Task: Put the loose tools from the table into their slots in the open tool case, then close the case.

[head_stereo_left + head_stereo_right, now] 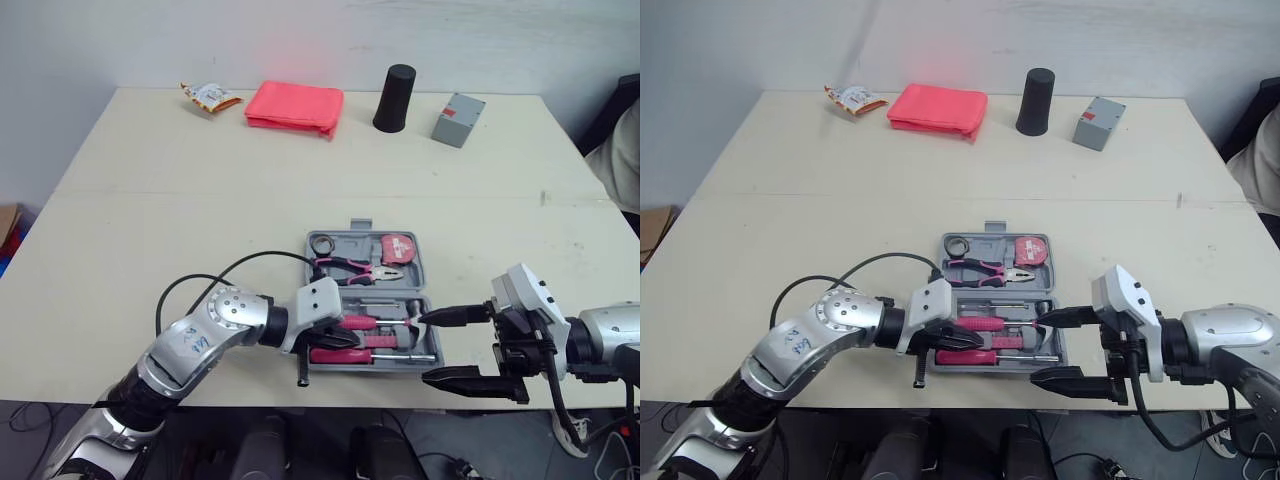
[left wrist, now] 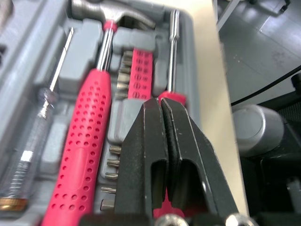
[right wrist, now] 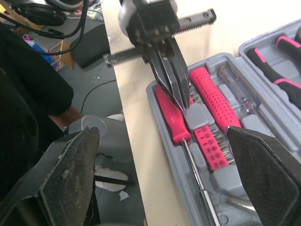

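The grey tool case [image 1: 420,362] lies open near the table's front edge. Its far half holds pink-handled pliers [image 1: 355,268] and a red tape measure [image 1: 400,248]. A pink-handled hammer [image 2: 89,141], a bit rack [image 2: 138,75], a clear tester screwdriver [image 2: 37,117] and a red-handled screwdriver [image 3: 171,123] lie in the near half. My left gripper [image 1: 345,340] is shut, its tips just over the red screwdriver's handle, nothing visibly between them. My right gripper [image 1: 437,347] is open wide just off the case's right end, one finger [image 1: 455,315] reaching above the case's edge.
At the table's far side sit a snack packet [image 1: 209,96], a folded pink cloth [image 1: 295,107], a black cup [image 1: 396,98] and a grey box [image 1: 458,119]. A person's sleeve [image 1: 625,150] shows at the right edge. The case lies close to the front table edge.
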Motion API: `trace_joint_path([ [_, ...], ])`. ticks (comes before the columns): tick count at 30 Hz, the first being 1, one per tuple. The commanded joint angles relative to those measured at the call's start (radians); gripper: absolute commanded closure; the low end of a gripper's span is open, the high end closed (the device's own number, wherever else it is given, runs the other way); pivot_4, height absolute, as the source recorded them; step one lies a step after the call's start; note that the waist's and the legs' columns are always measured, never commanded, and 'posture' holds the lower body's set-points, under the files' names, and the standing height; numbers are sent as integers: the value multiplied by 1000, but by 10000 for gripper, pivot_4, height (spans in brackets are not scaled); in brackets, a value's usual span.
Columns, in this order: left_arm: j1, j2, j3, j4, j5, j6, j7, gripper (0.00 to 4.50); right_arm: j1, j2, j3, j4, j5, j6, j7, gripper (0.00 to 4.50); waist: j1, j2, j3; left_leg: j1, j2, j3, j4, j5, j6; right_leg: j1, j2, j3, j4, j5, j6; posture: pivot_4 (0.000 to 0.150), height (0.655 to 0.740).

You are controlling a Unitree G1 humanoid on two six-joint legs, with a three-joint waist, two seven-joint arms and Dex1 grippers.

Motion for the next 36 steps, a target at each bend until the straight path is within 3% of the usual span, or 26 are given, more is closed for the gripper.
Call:
trace_joint_path([
  [1, 38, -12, -43, 35, 59, -106, -26, 44777, -8, 10, -1, -10, 3, -16, -4, 0, 0, 0, 0, 0, 0, 0, 0, 0, 0, 0, 0, 0, 0, 0, 0, 1500, 7355],
  [5, 99, -27, -50, 72, 81, -255, -73, 44777, -4, 8, -3, -12, 4, -16, -10, 0, 0, 0, 0, 1, 0, 0, 0, 0, 1, 1, 0, 0, -1, 0, 0, 1500, 7355],
  [11, 117, -99, 40, 111, 61, -310, -43, 44777, 5, 2, -11, -16, 8, -12, -9, 0, 2, 0, 0, 1, 0, -1, 0, -3, 6, 3, -1, -2, -2, 0, 1, 1500, 7355],
  [26, 163, -59, -43, 242, 223, -416, -97, 44777, 7, -7, -19, -12, 2, -13, -5, 0, 1, 2, -1, 5, 0, -2, 0, -6, 8, 8, -1, -3, -5, 1, 1, 1500, 7355],
  [32, 113, 12, -145, 270, 369, -304, -106, 44777, -4, -3, -15, -10, 1, -9, -16, 0, 1, 3, -9, 6, 0, -3, 0, -7, 8, 11, -2, -4, -6, 1, 1, 1500, 7355],
  [36, 99, 30, -153, 221, 341, -237, -121, 44777, 9, 3, -13, -13, -6, -14, -20, 0, -3, 8, -23, 11, 1, -2, -2, -9, 8, 16, -2, -3, -9, 0, 1, 1500, 7355],
])
